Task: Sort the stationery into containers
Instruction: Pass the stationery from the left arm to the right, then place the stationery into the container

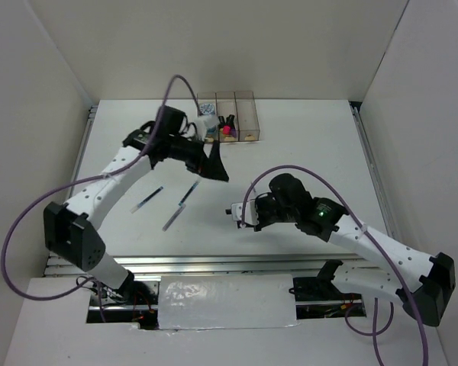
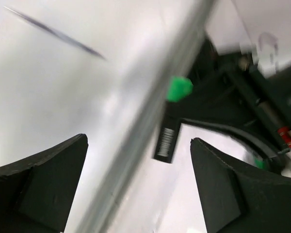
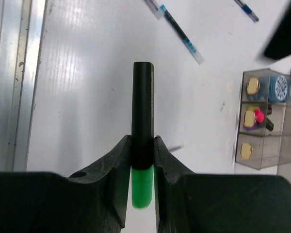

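My right gripper [image 3: 142, 143] is shut on a black highlighter with a green cap [image 3: 142, 102] and holds it above the table; in the top view it [image 1: 235, 211] is right of the table's middle. My left gripper [image 2: 138, 141] is open and empty, hovering near the middle [image 1: 216, 169], below the containers [image 1: 244, 116]. The green-capped highlighter also shows in the left wrist view [image 2: 170, 127]. The three joined clear boxes [image 3: 262, 150] hold blue-white tape rolls [image 3: 280, 87] in one and pink and purple-capped highlighters [image 3: 256, 118] in the middle one. Five thin pens [image 1: 146, 200] [image 1: 188, 192] [image 1: 173, 217] lie on the table.
White walls enclose the table on three sides. A metal rail [image 1: 214, 263] runs along the near edge and shows in the right wrist view [image 3: 12, 73]. Purple cables [image 1: 179, 80] loop over both arms. Most of the pens lie left of my right gripper [image 3: 179, 34].
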Tool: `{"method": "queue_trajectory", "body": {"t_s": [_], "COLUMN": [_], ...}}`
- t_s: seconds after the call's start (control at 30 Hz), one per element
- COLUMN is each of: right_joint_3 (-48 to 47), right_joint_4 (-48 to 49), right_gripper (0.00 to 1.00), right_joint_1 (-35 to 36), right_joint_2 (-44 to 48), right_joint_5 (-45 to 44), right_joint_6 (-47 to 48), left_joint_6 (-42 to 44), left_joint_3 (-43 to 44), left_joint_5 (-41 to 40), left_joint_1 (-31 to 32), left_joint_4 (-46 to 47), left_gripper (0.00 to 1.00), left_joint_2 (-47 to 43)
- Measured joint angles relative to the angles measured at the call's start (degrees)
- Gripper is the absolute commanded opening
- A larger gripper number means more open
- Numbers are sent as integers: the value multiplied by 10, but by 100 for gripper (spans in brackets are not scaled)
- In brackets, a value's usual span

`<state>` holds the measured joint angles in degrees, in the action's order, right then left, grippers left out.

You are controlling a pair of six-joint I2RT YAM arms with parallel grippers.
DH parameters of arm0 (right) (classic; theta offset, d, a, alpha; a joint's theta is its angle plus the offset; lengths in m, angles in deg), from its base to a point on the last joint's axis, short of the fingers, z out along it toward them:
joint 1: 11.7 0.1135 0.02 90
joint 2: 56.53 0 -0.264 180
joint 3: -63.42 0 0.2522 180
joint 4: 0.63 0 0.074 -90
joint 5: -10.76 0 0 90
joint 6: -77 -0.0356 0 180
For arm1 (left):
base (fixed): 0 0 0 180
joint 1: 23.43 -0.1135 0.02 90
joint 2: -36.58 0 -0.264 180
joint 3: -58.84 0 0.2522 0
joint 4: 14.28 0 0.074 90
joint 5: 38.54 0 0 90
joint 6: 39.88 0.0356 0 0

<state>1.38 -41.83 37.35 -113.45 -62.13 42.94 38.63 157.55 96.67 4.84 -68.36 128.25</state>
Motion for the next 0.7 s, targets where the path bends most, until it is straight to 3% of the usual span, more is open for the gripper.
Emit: {"method": "queue_trajectory", "body": {"t_s": [0.13, 0.23, 0.4, 0.53, 0.6, 0.7], "right_joint_3": [6, -23, -230, -478, -581, -650], "right_joint_4": [16, 36, 77, 73, 72, 83], "right_gripper": [0, 0, 0, 0, 0, 0], "right_joint_1": [-44, -112, -209, -247, -258, -269], "right_joint_2": [3, -43, -259, -452, -531, -611], "right_joint_5": [10, 23, 15, -19, -35, -61], "right_joint_6": [-47, -125, -357, -524, -584, -640], "left_joint_6": [-51, -73, -82, -80, -77, -68], "left_joint_3": [0, 0, -41, -104, -137, -171], "left_joint_5": [-85, -169, -289, -348, -371, -398], "left_joint_1": [-82, -124, -143, -141, -136, -133], "left_joint_4": [96, 148, 198, 209, 209, 207], "left_gripper": [99, 99, 99, 99, 99, 99], "left_joint_2": [-76, -123, -175, -187, -188, -192]}}
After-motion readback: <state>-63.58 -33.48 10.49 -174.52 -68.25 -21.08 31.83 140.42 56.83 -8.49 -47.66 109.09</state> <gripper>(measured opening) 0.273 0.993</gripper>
